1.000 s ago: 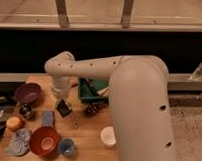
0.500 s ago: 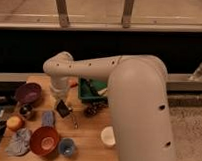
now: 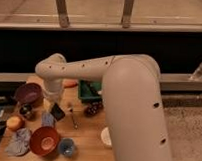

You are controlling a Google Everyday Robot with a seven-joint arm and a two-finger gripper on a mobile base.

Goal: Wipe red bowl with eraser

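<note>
Camera view shows the claw (image 3: 54,107) low over the counter (image 3: 87,139), apparently clamped on the tilted black eraser (image 3: 58,112). The red bowl (image 3: 44,139) sits near, just below it and apart. I'd say pickup is done and the wiping is left.

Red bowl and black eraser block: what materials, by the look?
Round orange-red bowl: smooth, plastic or glazed ceramic, unclear which. Small black rectangular eraser: matte, no shine, maybe felt or foam. Gripper is at the eraser.
</note>
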